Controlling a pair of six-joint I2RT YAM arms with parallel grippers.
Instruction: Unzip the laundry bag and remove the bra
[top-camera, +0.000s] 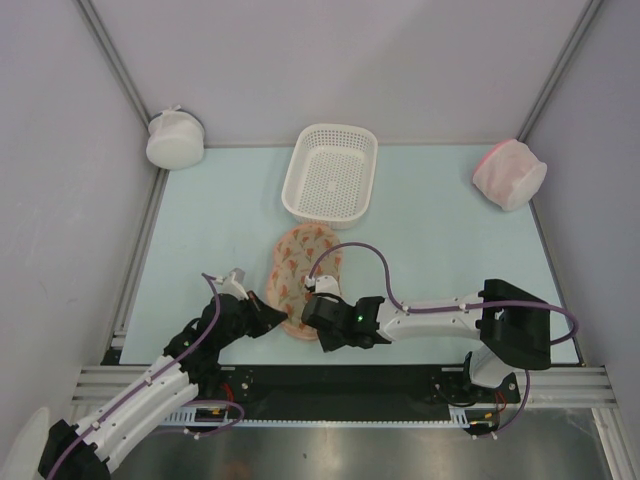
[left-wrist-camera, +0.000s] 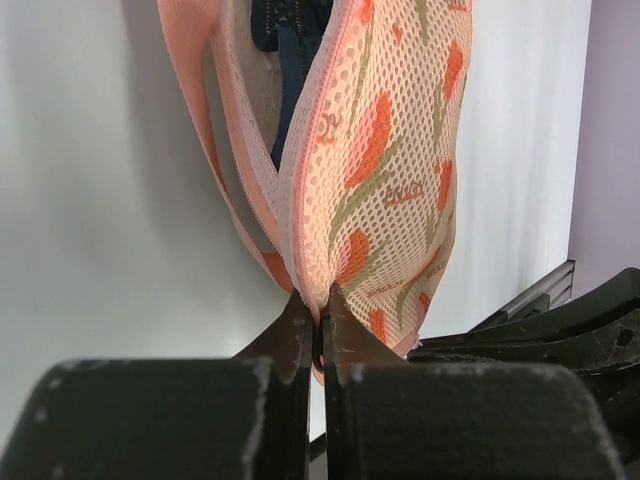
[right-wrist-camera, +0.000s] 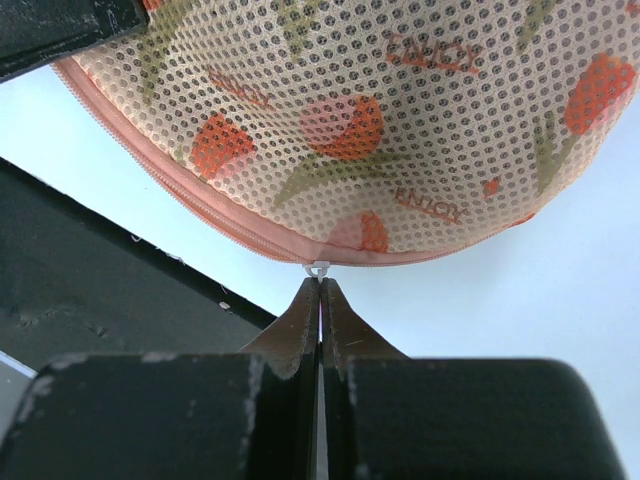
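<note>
The laundry bag (top-camera: 300, 255) lies flat on the table in front of the basket, beige mesh with orange-red and green print and pink edging. My left gripper (top-camera: 280, 320) is at its near end, shut on the bag's pink edge (left-wrist-camera: 300, 262). Beside that edge the bag (left-wrist-camera: 390, 150) gapes open along the seam, and the dark navy bra (left-wrist-camera: 285, 35) shows inside the gap. My right gripper (top-camera: 305, 322) meets the same near end from the right. It (right-wrist-camera: 320, 285) is shut on the small white zipper pull (right-wrist-camera: 319, 269) on the bag's pink zipper edge (right-wrist-camera: 250, 232).
A white perforated basket (top-camera: 325, 208) stands just behind the bag. A round white mesh pouch (top-camera: 175, 140) sits in the back left corner and a round pink-and-white one (top-camera: 510, 173) at the back right. The black base rail (top-camera: 400, 375) runs along the near table edge.
</note>
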